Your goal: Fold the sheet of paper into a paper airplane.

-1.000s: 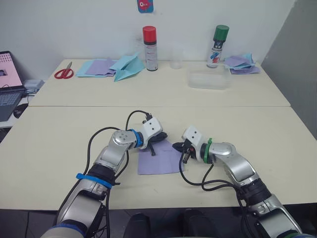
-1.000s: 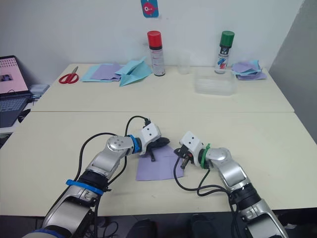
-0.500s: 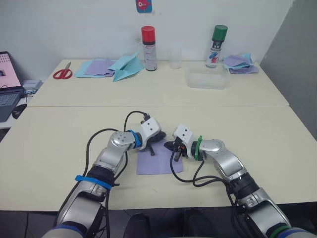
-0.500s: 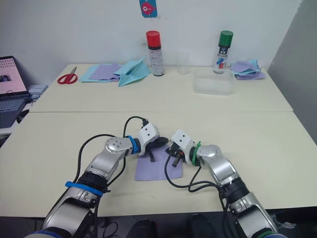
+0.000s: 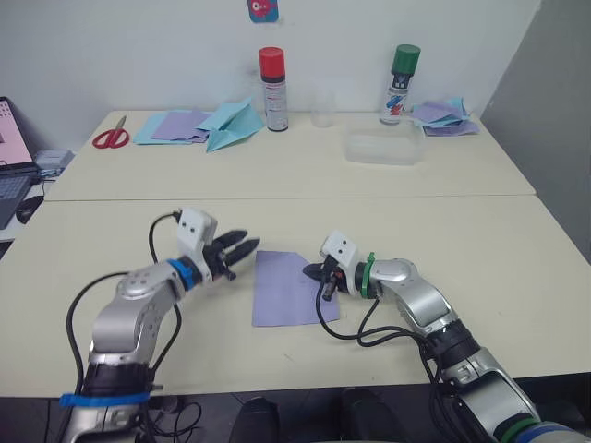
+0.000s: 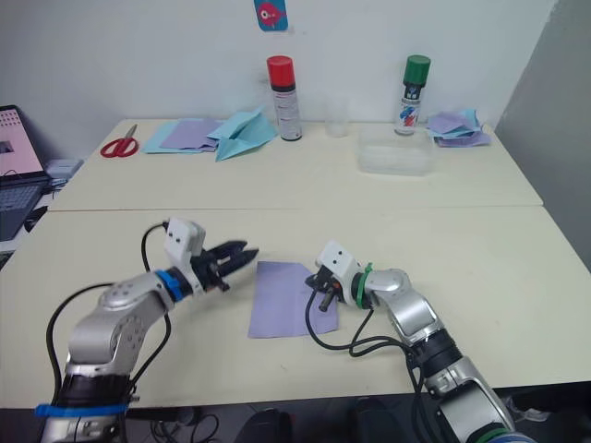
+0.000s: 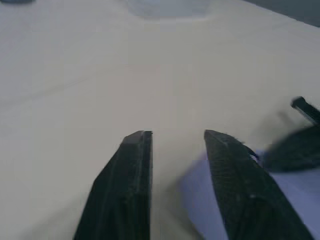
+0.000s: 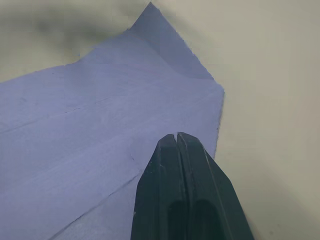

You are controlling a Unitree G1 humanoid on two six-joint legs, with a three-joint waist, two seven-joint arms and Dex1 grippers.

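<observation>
right tool [image 5: 319, 274]: fingers closed together, tip pressing sheet's right edge
left tool [image 5: 242, 250]: fingers narrowly apart, empty, just left of sheet, off it
sheet of paper [image 5: 288, 290]: flat on near worktop [image 5: 480, 268], one far corner folded
risk: single-point hold, sheet may pivot or slide, skewing the next fold

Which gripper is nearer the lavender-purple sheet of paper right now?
Right. The right gripper rests shut on the lavender-purple sheet of paper at its right edge; the left gripper hangs open, just off its left corner.
</observation>
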